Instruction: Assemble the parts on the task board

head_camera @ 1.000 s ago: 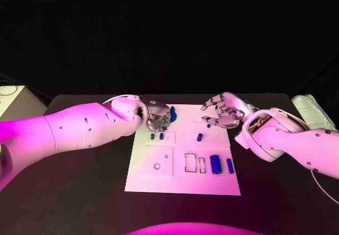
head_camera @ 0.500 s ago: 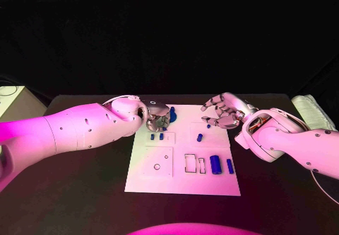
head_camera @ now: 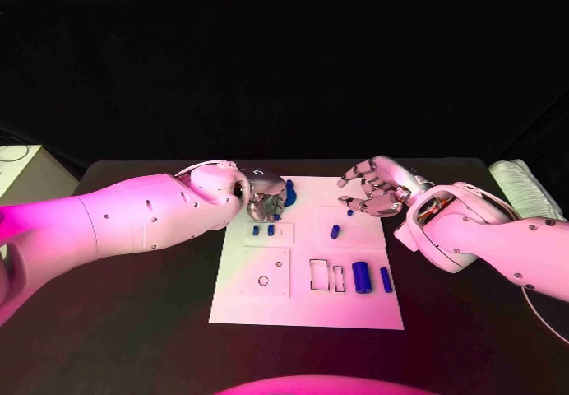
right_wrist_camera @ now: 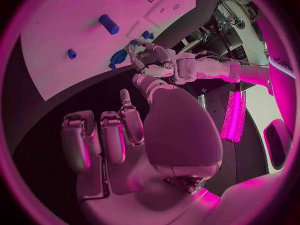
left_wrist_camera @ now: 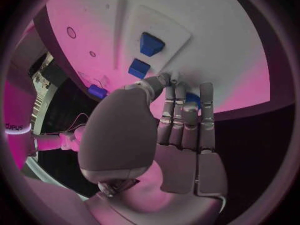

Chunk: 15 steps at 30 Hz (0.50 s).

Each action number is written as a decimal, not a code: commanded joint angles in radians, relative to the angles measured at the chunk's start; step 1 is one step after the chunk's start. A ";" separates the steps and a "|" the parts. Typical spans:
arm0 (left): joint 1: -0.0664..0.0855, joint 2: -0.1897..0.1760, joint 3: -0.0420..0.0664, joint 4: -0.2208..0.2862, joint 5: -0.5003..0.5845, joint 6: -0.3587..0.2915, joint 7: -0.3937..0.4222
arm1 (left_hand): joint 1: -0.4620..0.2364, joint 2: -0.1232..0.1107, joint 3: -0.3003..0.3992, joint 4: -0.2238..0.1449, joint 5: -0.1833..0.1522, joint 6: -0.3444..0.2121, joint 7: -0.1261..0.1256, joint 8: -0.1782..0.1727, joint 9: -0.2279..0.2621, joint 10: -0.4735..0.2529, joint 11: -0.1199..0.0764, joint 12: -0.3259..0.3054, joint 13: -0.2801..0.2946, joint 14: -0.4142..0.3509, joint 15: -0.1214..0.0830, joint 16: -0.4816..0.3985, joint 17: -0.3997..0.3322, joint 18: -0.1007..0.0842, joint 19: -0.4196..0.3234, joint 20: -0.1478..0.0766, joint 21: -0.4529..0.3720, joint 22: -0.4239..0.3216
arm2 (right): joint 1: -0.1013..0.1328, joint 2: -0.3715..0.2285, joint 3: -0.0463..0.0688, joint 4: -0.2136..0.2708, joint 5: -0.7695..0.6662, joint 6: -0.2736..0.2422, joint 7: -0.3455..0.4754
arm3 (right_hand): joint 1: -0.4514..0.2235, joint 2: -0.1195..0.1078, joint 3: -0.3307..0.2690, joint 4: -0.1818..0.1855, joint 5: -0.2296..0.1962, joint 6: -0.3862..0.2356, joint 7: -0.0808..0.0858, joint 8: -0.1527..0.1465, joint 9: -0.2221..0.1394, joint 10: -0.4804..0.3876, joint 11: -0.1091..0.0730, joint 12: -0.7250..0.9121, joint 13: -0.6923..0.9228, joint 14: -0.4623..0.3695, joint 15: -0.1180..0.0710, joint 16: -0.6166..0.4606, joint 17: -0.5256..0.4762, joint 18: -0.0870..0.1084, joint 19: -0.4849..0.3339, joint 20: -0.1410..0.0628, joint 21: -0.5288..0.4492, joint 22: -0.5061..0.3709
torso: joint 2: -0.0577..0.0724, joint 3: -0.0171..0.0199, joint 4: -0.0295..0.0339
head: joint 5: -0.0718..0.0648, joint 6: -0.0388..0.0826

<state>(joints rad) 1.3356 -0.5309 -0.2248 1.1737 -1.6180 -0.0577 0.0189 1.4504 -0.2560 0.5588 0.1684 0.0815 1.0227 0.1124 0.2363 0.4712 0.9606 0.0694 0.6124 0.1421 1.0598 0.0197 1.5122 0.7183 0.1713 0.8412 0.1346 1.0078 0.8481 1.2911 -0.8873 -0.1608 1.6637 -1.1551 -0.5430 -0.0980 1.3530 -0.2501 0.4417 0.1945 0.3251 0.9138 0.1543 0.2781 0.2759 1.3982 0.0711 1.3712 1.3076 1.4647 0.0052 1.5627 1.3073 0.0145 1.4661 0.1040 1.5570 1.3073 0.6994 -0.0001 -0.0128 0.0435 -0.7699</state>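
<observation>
Over the last second the left hand [head_camera: 263,197] stayed near the board's [head_camera: 306,309] far left corner, its fingers [left_wrist_camera: 177,99] closing a little nearer the blue part [head_camera: 289,191] there. The left arm [head_camera: 131,216] barely moved.

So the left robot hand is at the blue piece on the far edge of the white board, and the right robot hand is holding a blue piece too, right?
Not quite. The left robot hand is at the blue piece on the white board, but the head view shows the right robot hand holding nothing, fingers apart.
</observation>
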 commanded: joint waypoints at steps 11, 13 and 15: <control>-0.002 -0.001 -0.001 0.004 0.000 -0.077 -0.007 | -0.005 0.025 0.057 0.000 0.014 0.032 0.003 0.000 0.005 0.048 -0.001 -0.058 -0.007 0.003 -0.002 -0.007 -0.010 0.012 0.016 -0.005 0.001 0.006 | -0.001 0.001 0.000 0.002 -0.010 0.008 0.004 | -0.009 0.000 0.004 0.000 -0.003 -0.004 0.000 0.007 -0.001 0.002 -0.002 0.000 0.083 0.098 -0.009 -0.005 0.236 -0.010 0.096 -0.004 -0.004 0.251 | 0.000 -0.0004 0.0004 | -0.001 0.004; -0.002 -0.004 -0.001 0.006 0.008 -0.089 -0.004 | -0.007 0.021 0.075 -0.004 0.016 0.030 0.006 -0.005 0.004 0.052 0.001 -0.069 -0.009 0.002 0.000 -0.010 -0.013 0.012 0.016 -0.004 0.002 0.008 | -0.001 0.001 0.000 0.001 -0.010 0.008 0.004 | -0.009 0.000 0.004 0.000 -0.003 -0.004 0.000 0.007 -0.001 0.002 -0.002 0.000 0.083 0.098 -0.009 -0.005 0.236 -0.010 0.096 -0.004 -0.004 0.251 | 0.000 -0.0008 0.0005 | -0.002 0.005; -0.002 -0.009 -0.001 0.011 0.019 -0.105 0.001 | -0.009 0.018 0.088 -0.008 0.018 0.029 0.008 -0.008 0.004 0.055 0.003 -0.077 -0.009 0.002 0.001 -0.011 -0.014 0.012 0.017 -0.004 0.004 0.010 | -0.001 0.000 0.000 0.001 -0.010 0.008 0.004 | -0.009 0.000 0.004 0.000 -0.003 -0.004 0.000 0.007 -0.001 0.002 -0.002 0.000 0.083 0.098 -0.009 -0.005 0.236 -0.010 0.096 -0.004 -0.004 0.251 | 0.000 -0.0010 0.0007 | -0.002 0.006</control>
<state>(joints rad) 1.3336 -0.5388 -0.2261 1.1795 -1.6180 -0.1113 0.0124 1.4483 -0.2360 0.6436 0.1611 0.0961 1.0488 0.1144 0.2329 0.4738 1.0083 0.0715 0.5390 0.1340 1.0632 0.0163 1.5073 0.7055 0.1709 0.8507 0.1322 1.0078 0.8571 1.2911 -0.8869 -0.1608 1.6638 -1.1552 -0.5431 -0.0983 1.3530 -0.2501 0.4417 0.1944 0.3251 0.9138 0.1543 0.2822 0.2759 1.3983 0.0711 1.3712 1.3075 1.4647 0.0052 1.5627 1.3073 0.0145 1.4661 0.1040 1.5570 1.3081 0.6995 -0.0007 -0.0128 0.0422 -0.7652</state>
